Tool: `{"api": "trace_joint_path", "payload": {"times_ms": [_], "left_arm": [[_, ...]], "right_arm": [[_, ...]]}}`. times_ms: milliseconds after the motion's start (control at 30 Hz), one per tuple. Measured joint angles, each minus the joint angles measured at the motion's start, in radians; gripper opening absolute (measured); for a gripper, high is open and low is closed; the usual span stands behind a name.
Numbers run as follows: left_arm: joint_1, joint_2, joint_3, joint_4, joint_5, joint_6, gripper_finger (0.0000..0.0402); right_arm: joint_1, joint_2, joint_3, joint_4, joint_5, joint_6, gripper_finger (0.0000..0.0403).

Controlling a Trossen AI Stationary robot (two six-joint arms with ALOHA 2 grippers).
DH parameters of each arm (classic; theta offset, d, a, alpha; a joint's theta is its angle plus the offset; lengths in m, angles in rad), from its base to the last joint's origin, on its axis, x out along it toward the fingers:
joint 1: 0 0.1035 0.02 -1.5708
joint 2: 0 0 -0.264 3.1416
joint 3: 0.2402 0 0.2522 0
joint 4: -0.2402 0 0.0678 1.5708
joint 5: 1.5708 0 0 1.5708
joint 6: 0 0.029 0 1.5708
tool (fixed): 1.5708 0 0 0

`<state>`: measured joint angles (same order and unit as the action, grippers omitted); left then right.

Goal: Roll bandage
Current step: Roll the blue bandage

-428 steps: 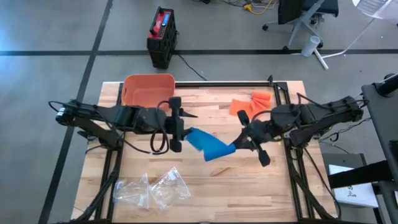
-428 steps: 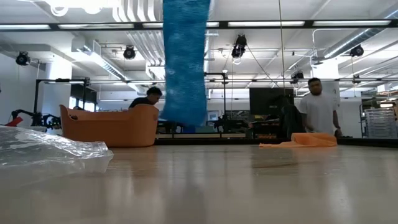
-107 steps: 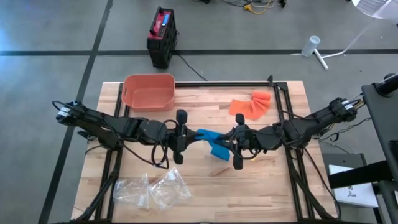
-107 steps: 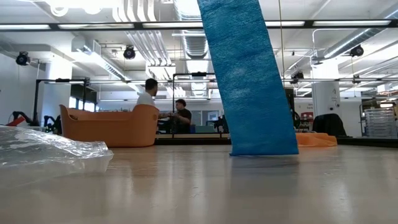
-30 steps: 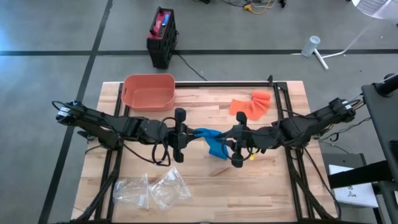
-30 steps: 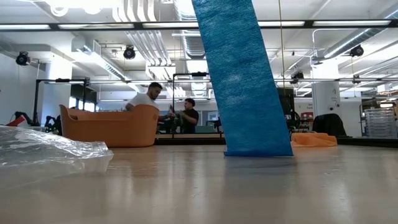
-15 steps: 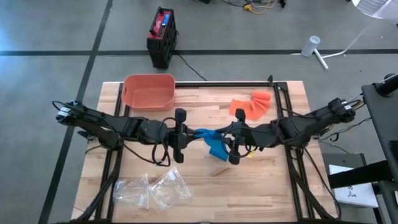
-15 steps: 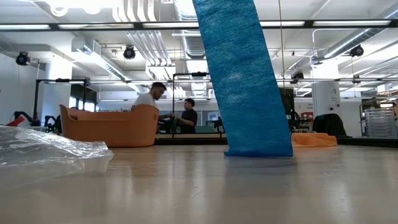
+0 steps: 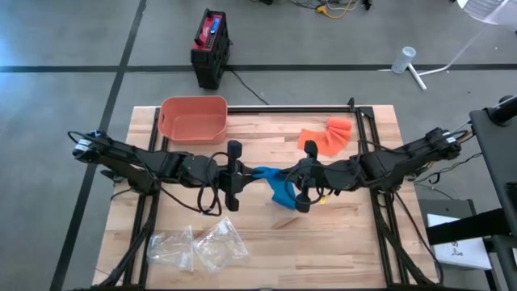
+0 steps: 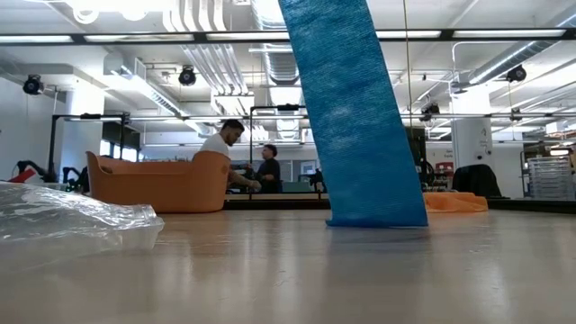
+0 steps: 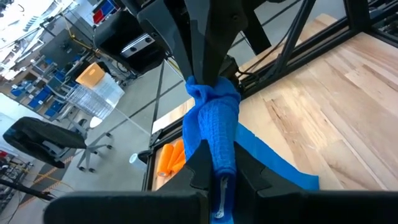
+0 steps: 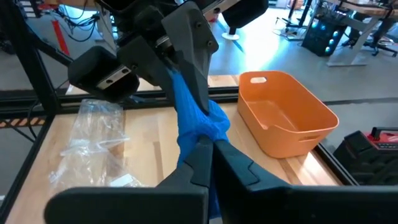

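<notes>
A blue bandage (image 9: 271, 175) is held above the middle of the table between my two grippers. Its gathered part (image 11: 211, 106) spans the short gap between them. A flat tail (image 10: 360, 117) hangs down from it, and the tail's lower end (image 10: 378, 220) rests on the wood. My left gripper (image 9: 246, 171) comes in from the table's left and is shut on the bandage. My right gripper (image 9: 292, 175) faces it from the right, close by, also shut on the bandage. My left gripper pinches the gathered bandage (image 11: 216, 149) between its two fingers. The fingers lie level and come from the table's left. The bunch is lifted clear of the table. My right gripper pinches the same gathered bunch at its other side (image 12: 198, 134), fingers level and coming from the table's right. The flat tail hangs below the hold down to the table.
An orange basket (image 9: 192, 119) stands at the far left of the table. Orange cloth (image 9: 327, 136) lies at the far right. Clear plastic bags (image 9: 198, 246) lie near the front left. People stand in the room beyond (image 10: 229, 148).
My right gripper has edged toward the table's left, closer to my left gripper, so the span of bandage between them is shorter. The tail stays hanging with its end on the table.
</notes>
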<state>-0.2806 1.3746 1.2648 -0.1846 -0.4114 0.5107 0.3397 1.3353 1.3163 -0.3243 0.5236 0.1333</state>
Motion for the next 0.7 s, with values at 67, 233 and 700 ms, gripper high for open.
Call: {"api": "trace_joint_path", "payload": {"times_ms": [67,233,700], "left_arm": [[0.0,0.0,0.0,-0.002,0.001,-0.003,0.0013],[0.0,0.0,0.0,-0.007,0.001,-0.004,0.0013],[0.0,-0.001,0.0,-0.017,0.001,-0.007,0.0013]], "right_arm": [[0.0,-0.005,0.0,-0.016,0.0,0.0,0.0001],[0.003,-0.012,0.0,-0.031,-0.001,0.003,0.0001],[0.027,-0.074,0.0,-0.117,-0.006,0.034,0.0]]}}
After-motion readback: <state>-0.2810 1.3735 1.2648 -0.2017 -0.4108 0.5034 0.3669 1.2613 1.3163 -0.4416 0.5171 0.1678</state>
